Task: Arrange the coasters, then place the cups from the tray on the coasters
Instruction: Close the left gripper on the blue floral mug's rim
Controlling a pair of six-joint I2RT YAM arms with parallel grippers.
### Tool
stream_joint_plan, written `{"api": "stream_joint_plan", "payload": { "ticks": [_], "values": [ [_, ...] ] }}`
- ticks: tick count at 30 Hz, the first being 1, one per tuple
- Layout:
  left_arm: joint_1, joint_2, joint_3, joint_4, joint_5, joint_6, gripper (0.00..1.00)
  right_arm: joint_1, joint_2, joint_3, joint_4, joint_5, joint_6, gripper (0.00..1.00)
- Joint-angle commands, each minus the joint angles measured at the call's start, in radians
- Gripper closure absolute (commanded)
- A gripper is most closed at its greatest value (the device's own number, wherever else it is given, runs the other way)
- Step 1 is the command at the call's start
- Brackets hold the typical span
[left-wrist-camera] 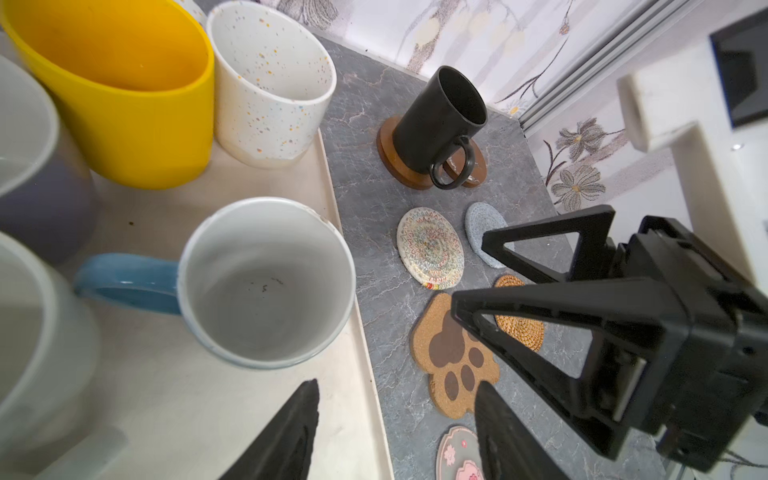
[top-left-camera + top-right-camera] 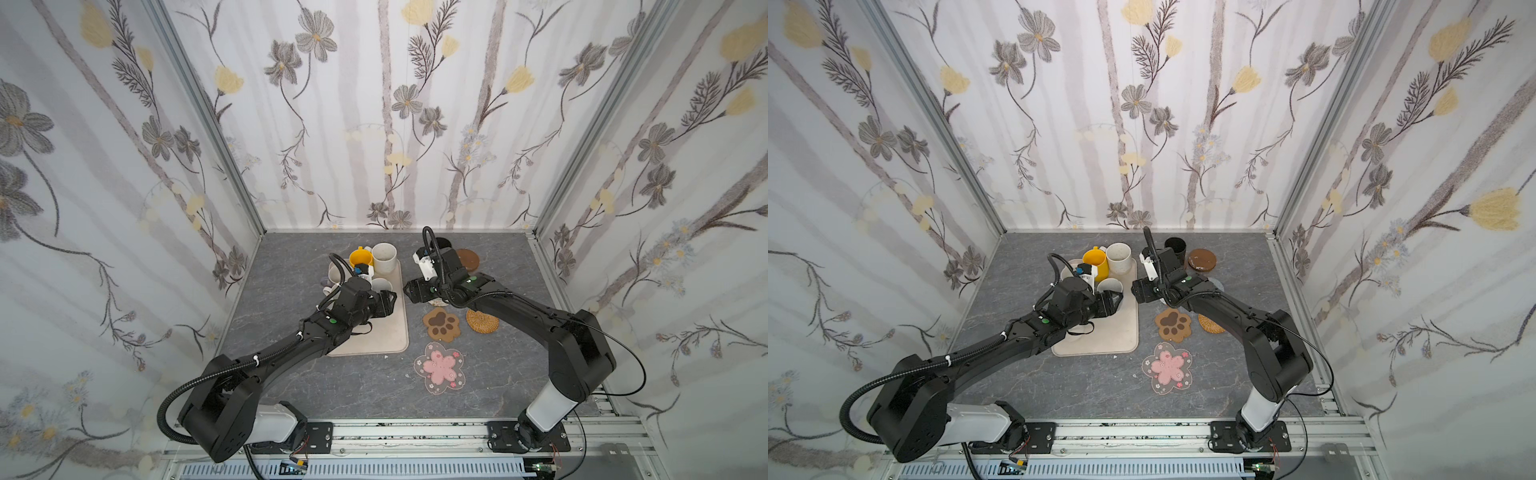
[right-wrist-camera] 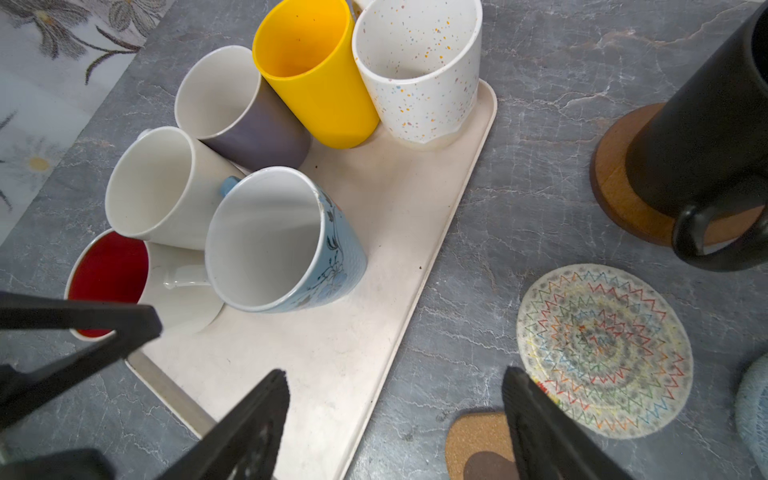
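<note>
Grey marbled desk [image 2: 353, 386] underneath, flowered walls around. Hovered left pincer [image 1: 395, 432] spread and empty above the tray [image 1: 199, 407], with the light blue cup [image 1: 266, 282] just ahead of its tips and five more cups [image 1: 116, 95] behind. Hung right pincer [image 3: 395, 424] wide, gripping nothing, over the tray's rim, tips facing the left one. Found the black cup [image 1: 440, 120] on a wooden disc [image 1: 390, 153] beyond both; woven coaster [image 3: 602, 349] and paw coaster [image 2: 441, 324] bare beside the right tips.
</note>
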Motion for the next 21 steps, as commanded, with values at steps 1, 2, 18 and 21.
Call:
{"api": "stream_joint_plan", "payload": {
  "ticks": [1,2,18,21],
  "values": [
    [0.038,-0.044,0.007,-0.102,0.007,0.04,0.33,-0.002,-0.036,-0.038,0.115,-0.04,-0.005,0.17],
    [0.058,-0.048,0.002,-0.111,0.015,0.031,0.33,0.0,-0.038,-0.043,0.124,-0.042,0.0,0.17],
    [0.092,0.048,-0.045,-0.133,-0.071,-0.041,0.7,-0.008,-0.035,-0.046,0.16,-0.06,0.021,0.17],
    [0.093,0.089,-0.036,-0.13,-0.089,-0.045,0.72,-0.007,-0.036,-0.05,0.166,-0.062,0.022,0.17]
  ]
}}
